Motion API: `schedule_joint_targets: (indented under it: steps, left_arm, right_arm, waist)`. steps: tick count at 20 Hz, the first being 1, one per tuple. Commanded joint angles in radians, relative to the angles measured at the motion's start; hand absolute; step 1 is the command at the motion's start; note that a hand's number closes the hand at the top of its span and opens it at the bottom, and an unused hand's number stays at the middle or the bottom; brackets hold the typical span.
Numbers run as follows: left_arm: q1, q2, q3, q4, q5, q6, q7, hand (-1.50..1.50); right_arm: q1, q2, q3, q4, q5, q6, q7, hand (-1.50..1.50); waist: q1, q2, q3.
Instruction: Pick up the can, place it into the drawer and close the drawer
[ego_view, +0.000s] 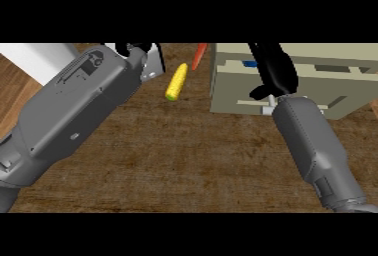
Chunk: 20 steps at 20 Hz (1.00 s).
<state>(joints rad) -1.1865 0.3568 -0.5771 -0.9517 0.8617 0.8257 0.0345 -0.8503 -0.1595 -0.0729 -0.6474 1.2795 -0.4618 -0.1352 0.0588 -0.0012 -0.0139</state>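
Two grey forearms rise from eight and five o'clock, one corn cob (176, 82) and one carrot (199, 55) lie at twelve, right hand (275, 70) reaches over the drawer unit (332, 75) at one o'clock, left hand (136, 50) at eleven, fingers unreadable on both, can unseen.

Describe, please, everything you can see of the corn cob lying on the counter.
The corn cob is yellow with a green tip at its lower end. It lies tilted on the brown wooden counter, its upper end leaning to the right. It sits between the left hand and the beige drawer unit, just below-left of an orange-red carrot. Nothing visibly touches it except the counter.
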Motion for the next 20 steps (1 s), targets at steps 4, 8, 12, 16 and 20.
schedule_joint_targets:
  steps: [4, 8, 12, 16, 20]
  left_arm:
    - [0.002, 0.017, -0.004, -0.089, -0.026, 0.059, 0.069, -1.5]
    - [0.046, 0.051, 0.012, -0.087, -0.033, 0.002, 0.054, -1.5]
    - [0.06, 0.082, 0.001, -0.168, -0.047, 0.01, 0.08, -1.5]
    - [0.07, 0.078, 0.01, -0.171, -0.059, 0.012, 0.076, -1.5]
    - [0.065, 0.096, 0.018, -0.185, -0.056, -0.016, 0.096, -1.5]
  right_arm:
    - [-0.138, 0.007, -0.069, 0.216, 0.0, -0.117, 0.025, -1.5]
    - [-0.166, -0.017, -0.092, 0.296, 0.008, -0.211, 0.005, -1.5]
    - [-0.222, -0.041, -0.109, 0.352, 0.012, -0.23, 0.014, -1.5]
    - [-0.297, -0.064, -0.108, 0.393, 0.033, -0.216, 0.049, -1.5]
    - [-0.329, -0.08, -0.121, 0.417, 0.028, -0.22, 0.06, -1.5]
  waist:
    - [0.019, 0.017, 0.016]
    - [0.023, 0.026, 0.016]
    - [0.05, 0.027, 0.016]
    - [0.046, 0.033, 0.016]
    - [0.057, 0.042, 0.016]
